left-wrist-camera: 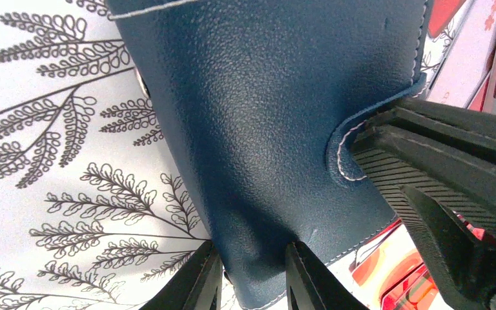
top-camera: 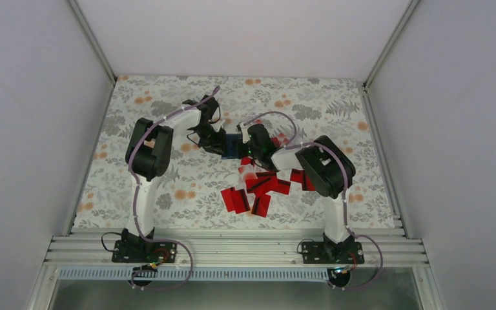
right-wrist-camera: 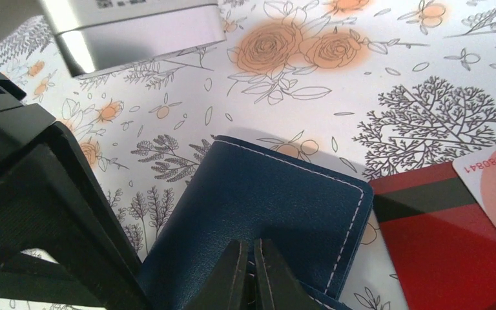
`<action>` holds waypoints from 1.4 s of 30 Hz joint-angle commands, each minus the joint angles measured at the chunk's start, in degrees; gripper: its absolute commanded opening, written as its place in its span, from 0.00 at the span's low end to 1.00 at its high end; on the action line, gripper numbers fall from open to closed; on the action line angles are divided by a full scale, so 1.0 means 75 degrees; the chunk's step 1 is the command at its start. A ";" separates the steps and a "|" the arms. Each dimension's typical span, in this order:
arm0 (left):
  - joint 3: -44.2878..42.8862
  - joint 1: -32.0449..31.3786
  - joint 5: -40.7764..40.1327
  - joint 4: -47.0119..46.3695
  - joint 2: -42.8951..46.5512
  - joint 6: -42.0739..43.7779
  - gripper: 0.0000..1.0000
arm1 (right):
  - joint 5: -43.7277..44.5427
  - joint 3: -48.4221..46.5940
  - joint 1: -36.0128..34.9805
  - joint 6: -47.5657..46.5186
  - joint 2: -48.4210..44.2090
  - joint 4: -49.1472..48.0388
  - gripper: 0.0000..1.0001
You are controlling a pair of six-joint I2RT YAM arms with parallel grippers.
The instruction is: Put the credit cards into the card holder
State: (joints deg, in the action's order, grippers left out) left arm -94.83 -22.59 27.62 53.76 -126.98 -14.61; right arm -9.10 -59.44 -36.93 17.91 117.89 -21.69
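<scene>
Well, the card holder (top-camera: 234, 146) sat mid-table (top-camera: 168, 103), caught btwn both arms. The left gripper (left-wrist-camera: 252, 276) was only partway closed, clamped on the holder's edge. The right gripper (right-wrist-camera: 253, 274) had its jaws squeezed together at the opposite side; whether it pinched a flap, couldn't tell. Red credit cards (top-camera: 258, 187) lay scattered just nearer the arms' bases.

From high up behind both arms, looking down on the whole table (top-camera: 336, 103). From each wrist, very close, looking past the left claw (left-wrist-camera: 252, 276) or the right claw (right-wrist-camera: 250, 258). In all three, the card holder (top-camera: 234, 147) at the claw tips.
</scene>
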 commanded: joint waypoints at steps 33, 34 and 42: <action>0.1953 0.0037 -0.3309 -0.1318 0.3738 0.0593 1.00 | 0.0811 -0.3855 0.1417 -0.0577 -0.2948 0.5779 0.86; 0.1972 0.0126 -0.3504 -0.1387 0.3948 0.0680 1.00 | 0.0931 -0.3956 0.1663 -0.0627 -0.2955 0.5834 0.96; 0.3211 0.1006 -0.4909 -0.3220 0.6182 0.1064 1.00 | 0.2005 -0.3653 0.2508 -0.1545 -0.4042 0.6140 0.99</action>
State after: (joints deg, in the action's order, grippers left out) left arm -75.79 -17.34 -0.49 38.15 -87.31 -9.21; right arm 0.10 -88.44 -19.33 11.73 91.74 21.30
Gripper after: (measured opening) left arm 0.998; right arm 0.992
